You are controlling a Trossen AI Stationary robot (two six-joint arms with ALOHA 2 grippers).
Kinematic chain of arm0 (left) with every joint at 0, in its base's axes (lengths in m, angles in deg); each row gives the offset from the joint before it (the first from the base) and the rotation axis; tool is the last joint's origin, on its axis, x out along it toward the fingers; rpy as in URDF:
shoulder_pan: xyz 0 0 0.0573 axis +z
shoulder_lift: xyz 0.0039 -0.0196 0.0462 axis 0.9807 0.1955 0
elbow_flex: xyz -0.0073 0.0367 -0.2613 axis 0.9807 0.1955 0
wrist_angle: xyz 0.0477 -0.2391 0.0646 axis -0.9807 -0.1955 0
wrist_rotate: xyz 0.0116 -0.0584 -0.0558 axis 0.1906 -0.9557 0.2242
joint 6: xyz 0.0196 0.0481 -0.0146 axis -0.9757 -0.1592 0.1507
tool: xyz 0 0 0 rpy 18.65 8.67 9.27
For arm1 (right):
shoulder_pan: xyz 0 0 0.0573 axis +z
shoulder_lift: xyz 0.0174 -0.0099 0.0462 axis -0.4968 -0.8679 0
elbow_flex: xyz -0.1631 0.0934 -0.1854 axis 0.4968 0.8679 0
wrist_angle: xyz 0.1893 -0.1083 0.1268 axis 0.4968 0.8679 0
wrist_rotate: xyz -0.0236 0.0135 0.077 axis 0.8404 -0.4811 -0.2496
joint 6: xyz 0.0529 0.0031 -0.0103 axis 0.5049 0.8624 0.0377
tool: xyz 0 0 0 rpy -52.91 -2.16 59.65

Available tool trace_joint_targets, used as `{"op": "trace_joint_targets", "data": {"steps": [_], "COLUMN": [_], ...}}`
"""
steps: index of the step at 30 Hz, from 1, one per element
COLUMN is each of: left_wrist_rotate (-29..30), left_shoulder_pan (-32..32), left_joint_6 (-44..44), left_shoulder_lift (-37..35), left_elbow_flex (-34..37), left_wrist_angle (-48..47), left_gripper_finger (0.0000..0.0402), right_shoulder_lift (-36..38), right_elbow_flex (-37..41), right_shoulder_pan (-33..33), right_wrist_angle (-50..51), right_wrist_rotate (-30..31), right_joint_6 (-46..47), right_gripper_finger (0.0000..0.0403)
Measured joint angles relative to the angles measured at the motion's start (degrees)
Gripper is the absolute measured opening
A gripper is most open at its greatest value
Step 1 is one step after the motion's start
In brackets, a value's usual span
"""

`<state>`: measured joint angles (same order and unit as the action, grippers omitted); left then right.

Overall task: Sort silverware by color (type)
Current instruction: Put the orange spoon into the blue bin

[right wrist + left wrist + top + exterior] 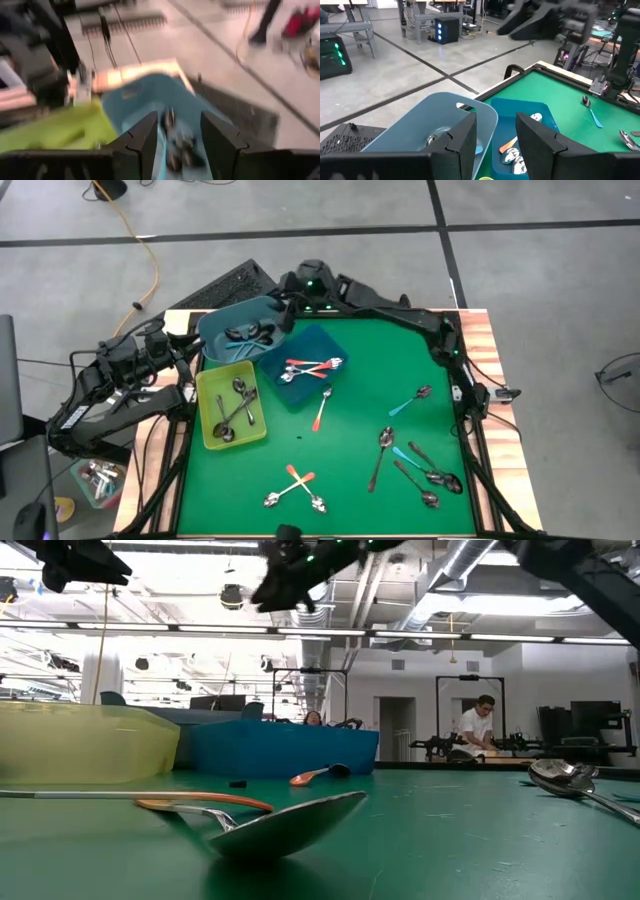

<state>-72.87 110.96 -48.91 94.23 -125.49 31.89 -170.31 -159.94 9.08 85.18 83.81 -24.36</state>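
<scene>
Right gripper: hangs above the light-blue bin at the table's far left corner; fingers apart with nothing between them; spoons lie in the bin directly below
Left gripper: off the table's left edge beside the bins; fingers apart, empty; it looks across the light-blue bin toward the green mat
Light-blue bin: holds several teal-handled spoons
Dark-blue tray: just beside the light-blue bin, toward mid-table; holds orange-handled spoons
Yellow-green tray: on the mat's left side, nearer than the light-blue bin; holds plain metal spoons
Loose orange spoon: on the mat just beside the dark-blue tray
Crossed orange pair: near the front edge, middle
Teal-handled spoon: right of centre, lying alone
Right-front cluster: plain metal spoons and one teal-handled, lying close together
Person: in the room behind the table, seen in the low view
</scene>
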Motion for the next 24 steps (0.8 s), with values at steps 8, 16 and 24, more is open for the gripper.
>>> {"op": "trace_joint_targets", "data": {"steps": [8, 16, 24], "left_wrist_rotate": [-0.4, -0.4, -0.3], "left_shoulder_pan": [0.0, 0.0, 0.0], "left_joint_6": [0.3, 2.2, 3.0], "left_shoulder_lift": [0.0, 0.0, 0.0], "left_elbow_flex": [0.0, 0.0, 0.0], "left_wrist_angle": [-1.2, -1.2, -2.2], "left_gripper_finger": [0.0122, 0.0122, 0.0122], "right_shoulder_lift": [8.2, 9.6, 12.0], "right_elbow_flex": [0.0, 0.6, 3.4], "right_shoulder_pan": [1.8, 11.7, 29.7], "right_wrist_angle": [33.7, 64.0, 63.5], "right_wrist_rotate": [1.6, 8.6, 13.3], "right_joint_6": [5.7, 17.8, 22.3], "right_gripper_finger": [0.0159, 0.0159, 0.0159]}}
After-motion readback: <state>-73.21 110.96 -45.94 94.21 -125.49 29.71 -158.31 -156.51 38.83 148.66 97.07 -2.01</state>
